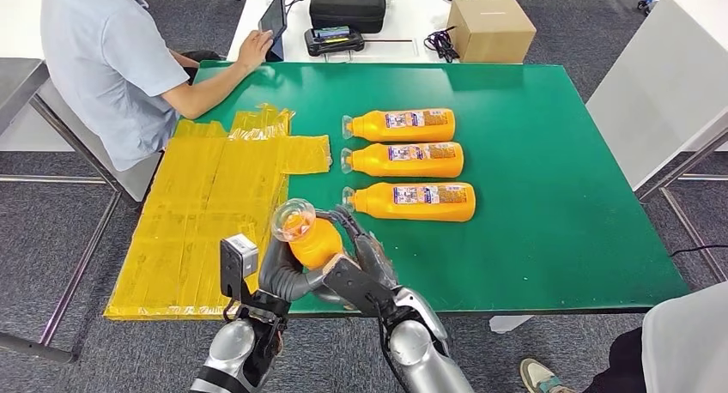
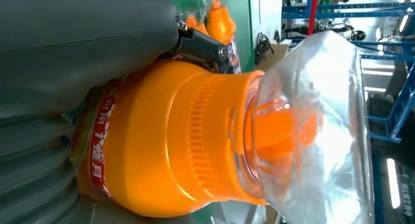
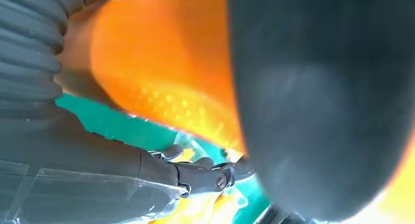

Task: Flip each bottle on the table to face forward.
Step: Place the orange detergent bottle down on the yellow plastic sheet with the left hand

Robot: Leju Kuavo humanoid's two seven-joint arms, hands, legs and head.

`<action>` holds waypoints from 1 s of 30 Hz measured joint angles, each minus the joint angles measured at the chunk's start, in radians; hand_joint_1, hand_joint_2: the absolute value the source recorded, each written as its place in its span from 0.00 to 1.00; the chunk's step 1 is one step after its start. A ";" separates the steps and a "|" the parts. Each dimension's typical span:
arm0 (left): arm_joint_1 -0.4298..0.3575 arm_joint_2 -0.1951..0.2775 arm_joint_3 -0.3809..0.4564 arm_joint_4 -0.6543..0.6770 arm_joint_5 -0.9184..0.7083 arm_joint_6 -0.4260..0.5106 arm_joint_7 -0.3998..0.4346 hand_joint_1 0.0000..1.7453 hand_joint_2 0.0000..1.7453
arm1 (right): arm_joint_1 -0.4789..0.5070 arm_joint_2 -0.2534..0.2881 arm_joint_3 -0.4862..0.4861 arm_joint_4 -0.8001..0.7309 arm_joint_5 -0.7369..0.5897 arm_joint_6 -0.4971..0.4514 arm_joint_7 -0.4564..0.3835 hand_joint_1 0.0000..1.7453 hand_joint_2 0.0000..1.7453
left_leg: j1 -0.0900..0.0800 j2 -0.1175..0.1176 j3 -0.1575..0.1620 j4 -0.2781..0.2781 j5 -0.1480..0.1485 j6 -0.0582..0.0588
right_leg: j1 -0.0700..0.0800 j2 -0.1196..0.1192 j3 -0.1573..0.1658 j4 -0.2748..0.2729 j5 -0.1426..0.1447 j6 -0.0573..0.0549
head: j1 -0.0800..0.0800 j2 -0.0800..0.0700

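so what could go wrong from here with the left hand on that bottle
1. The held orange bottle sits lifted near the green table's front edge, gripped by the left hand; if that grip loosens, it might fall to the floor.
2. Its clear cap sticks out ungripped and could knock loose.
3. Setting it down may bump the nearest lying bottle out of the row.

- Three orange bottles [image 1: 410, 162] lie flat in a column on the green table [image 1: 558, 204], clear caps pointing left, labels up
- Fourth orange bottle [image 1: 311, 238] raised off the table near its front edge, clear cap [image 1: 293, 219] uppermost
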 joint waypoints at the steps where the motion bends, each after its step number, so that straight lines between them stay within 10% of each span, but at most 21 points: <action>1: 0.001 0.000 0.000 -0.006 -0.004 0.001 0.004 1.00 1.00 | 0.000 0.001 -0.007 -0.001 -0.001 -0.004 0.001 0.00 1.00 | 0.000 0.000 0.000 0.000 0.000 0.000 | 0.000 0.000 0.000 0.000 0.000 0.000 | 0.000 0.000; 30: -0.058 -0.002 0.187 -0.113 -0.108 0.133 0.037 1.00 1.00 | 0.047 0.029 -0.099 -0.070 0.127 -0.053 -0.020 0.00 1.00 | 0.000 0.000 0.000 0.000 0.000 0.000 | 0.000 0.000 0.000 0.000 0.000 0.000 | 0.000 0.000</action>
